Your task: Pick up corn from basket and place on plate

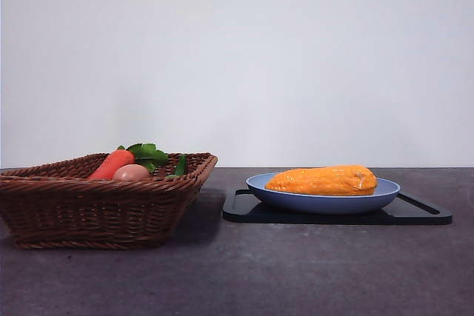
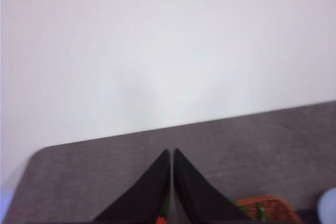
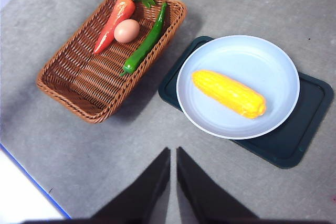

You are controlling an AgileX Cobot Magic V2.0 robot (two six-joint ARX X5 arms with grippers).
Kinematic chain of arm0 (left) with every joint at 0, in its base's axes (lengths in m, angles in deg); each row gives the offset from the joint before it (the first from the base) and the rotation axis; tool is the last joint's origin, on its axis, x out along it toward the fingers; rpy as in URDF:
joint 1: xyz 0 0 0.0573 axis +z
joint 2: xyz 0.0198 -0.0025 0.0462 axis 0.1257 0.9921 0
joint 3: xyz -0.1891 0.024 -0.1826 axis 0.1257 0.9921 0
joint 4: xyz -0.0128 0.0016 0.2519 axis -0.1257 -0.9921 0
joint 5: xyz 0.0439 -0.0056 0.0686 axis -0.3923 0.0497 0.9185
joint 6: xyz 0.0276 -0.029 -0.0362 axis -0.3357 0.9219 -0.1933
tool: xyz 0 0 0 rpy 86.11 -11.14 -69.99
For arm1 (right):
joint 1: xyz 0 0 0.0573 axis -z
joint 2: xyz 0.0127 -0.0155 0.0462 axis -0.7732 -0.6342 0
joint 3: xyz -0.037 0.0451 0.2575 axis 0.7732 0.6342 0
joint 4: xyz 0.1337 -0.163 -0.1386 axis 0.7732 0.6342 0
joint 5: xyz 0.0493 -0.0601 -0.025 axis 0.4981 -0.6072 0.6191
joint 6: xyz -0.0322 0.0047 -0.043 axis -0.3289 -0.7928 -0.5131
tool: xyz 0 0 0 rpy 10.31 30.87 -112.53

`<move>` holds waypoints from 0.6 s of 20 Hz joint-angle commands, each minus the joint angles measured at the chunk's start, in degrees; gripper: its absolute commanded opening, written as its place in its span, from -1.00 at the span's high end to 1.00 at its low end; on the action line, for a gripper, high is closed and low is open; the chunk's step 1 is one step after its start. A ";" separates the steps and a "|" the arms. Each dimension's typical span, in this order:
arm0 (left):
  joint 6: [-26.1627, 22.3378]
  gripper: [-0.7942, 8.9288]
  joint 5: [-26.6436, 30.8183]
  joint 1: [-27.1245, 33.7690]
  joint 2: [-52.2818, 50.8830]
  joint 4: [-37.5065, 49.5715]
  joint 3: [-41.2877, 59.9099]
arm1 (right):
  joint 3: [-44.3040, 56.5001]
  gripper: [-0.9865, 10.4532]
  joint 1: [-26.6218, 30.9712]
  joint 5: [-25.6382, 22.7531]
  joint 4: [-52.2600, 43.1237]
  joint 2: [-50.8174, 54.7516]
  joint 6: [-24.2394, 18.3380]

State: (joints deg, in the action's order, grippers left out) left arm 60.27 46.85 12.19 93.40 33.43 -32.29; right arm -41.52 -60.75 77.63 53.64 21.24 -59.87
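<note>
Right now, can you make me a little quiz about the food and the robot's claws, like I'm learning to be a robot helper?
1. True or false: the corn lies on the blue plate.
2. Which is NOT in the basket? A) carrot B) egg C) green pepper D) banana
3. Fill in: the plate sits on a black ____.

Key:
1. True. It rests in the middle of the plate, away from the basket.
2. D. No banana is anywhere in view.
3. Tray. Both the left gripper and the right gripper have their jaws shut, holding nothing, well away from the food.
</note>
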 commanded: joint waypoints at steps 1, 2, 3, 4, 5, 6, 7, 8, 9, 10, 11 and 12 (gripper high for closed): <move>-0.42 0.82 -0.26 2.12 -6.82 6.54 11.93 | -1.16 0.82 -0.15 0.02 -1.09 -0.46 0.13; 0.04 0.82 -0.24 2.95 -10.16 9.07 16.79 | -1.16 0.82 -0.15 0.02 -1.38 -0.39 0.13; 0.48 0.82 -0.24 3.61 -13.38 11.61 21.46 | -1.16 0.82 -0.15 0.02 -1.77 -0.37 0.13; 0.68 0.82 -0.22 4.09 -16.55 13.38 25.79 | -1.16 0.82 -0.15 0.02 -2.27 -0.39 0.13; 1.05 0.82 0.11 4.46 -19.56 15.10 29.99 | -1.16 0.82 -0.15 0.02 -2.89 -0.42 0.13; 1.29 0.82 0.72 4.74 -22.51 16.33 33.99 | -1.16 0.82 -0.15 0.02 -3.28 -0.42 0.13; 1.53 0.82 1.05 4.98 -25.38 17.31 37.79 | -1.16 0.82 -0.17 0.02 -3.45 -0.42 0.13; 1.66 0.82 1.09 5.14 -28.15 17.97 41.42 | -1.16 0.82 -0.17 0.02 -3.45 -0.42 0.13; 1.68 0.82 1.38 5.20 -30.80 18.18 44.87 | -1.16 0.82 -0.17 0.02 -3.48 -0.42 0.13; 1.90 0.82 2.14 5.20 -33.31 18.18 48.06 | -1.16 0.82 -0.15 0.02 -3.45 -0.42 0.13; 2.32 0.82 2.40 5.20 -35.67 18.21 51.17 | -1.16 0.82 -0.15 0.02 -3.48 -0.42 0.13; 2.62 0.82 2.45 5.20 -37.94 18.18 54.01 | -1.16 0.82 -0.15 0.02 -3.48 -0.42 0.13</move>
State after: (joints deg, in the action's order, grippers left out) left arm 62.21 49.01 17.13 55.43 50.96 21.85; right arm -41.52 -60.75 77.63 50.62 21.24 -59.87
